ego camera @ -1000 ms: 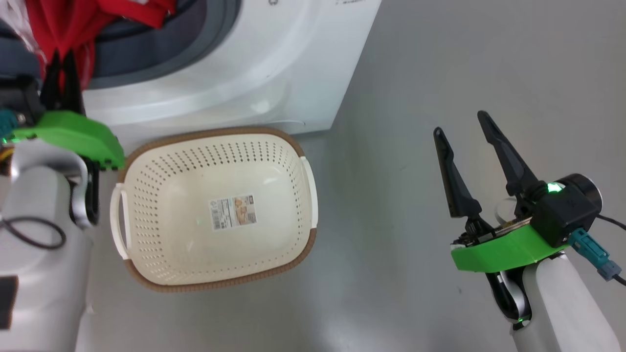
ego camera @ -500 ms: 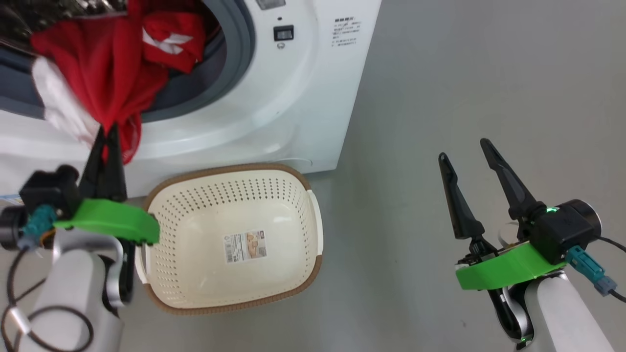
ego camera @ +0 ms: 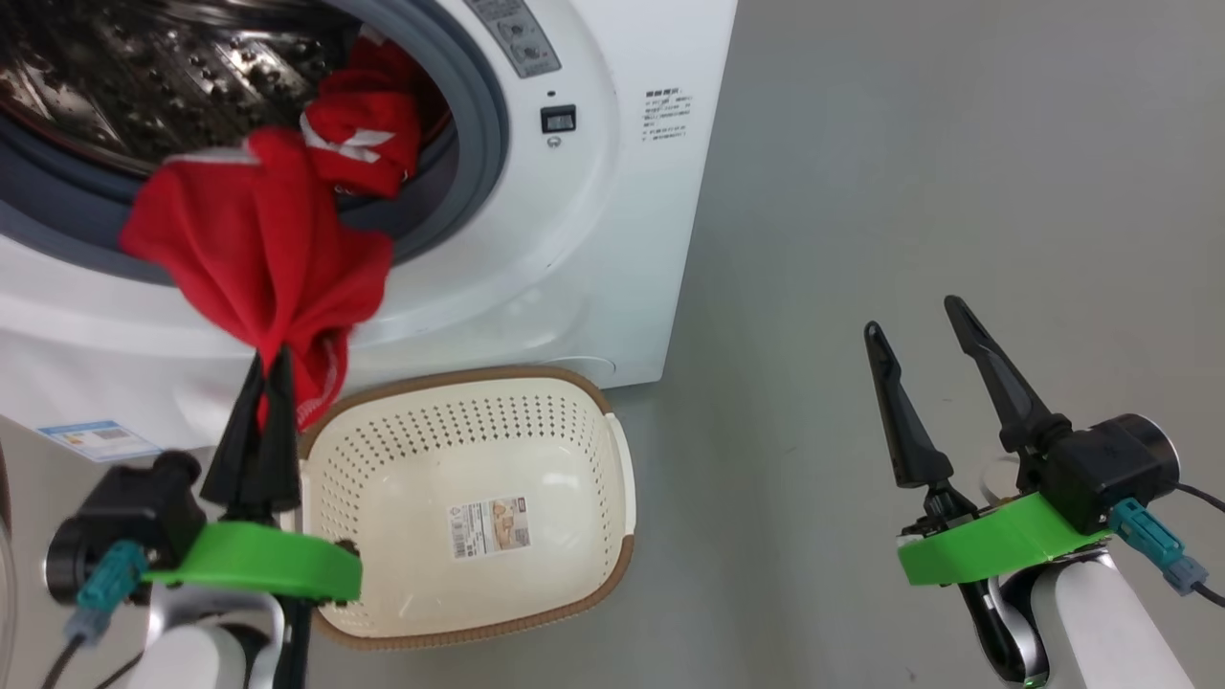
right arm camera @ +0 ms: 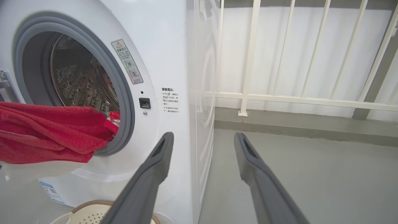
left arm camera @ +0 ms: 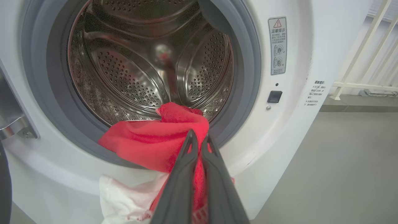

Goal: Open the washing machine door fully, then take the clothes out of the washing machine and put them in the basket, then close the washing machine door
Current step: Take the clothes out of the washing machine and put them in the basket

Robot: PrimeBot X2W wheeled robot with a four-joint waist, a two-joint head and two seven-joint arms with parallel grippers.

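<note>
The clothes (ego camera: 258, 249) spill from the mouth of the washing machine (ego camera: 612, 239) over its lower rim, their long axis running down to a bunched end clamped in the closed left pincer (ego camera: 270, 359). The basket (ego camera: 402, 431) stands on the floor (ego camera: 861, 144) at the machine's foot, just right of and below that pincer; the right pincer (ego camera: 914, 318), open and empty, hangs well apart.
</note>
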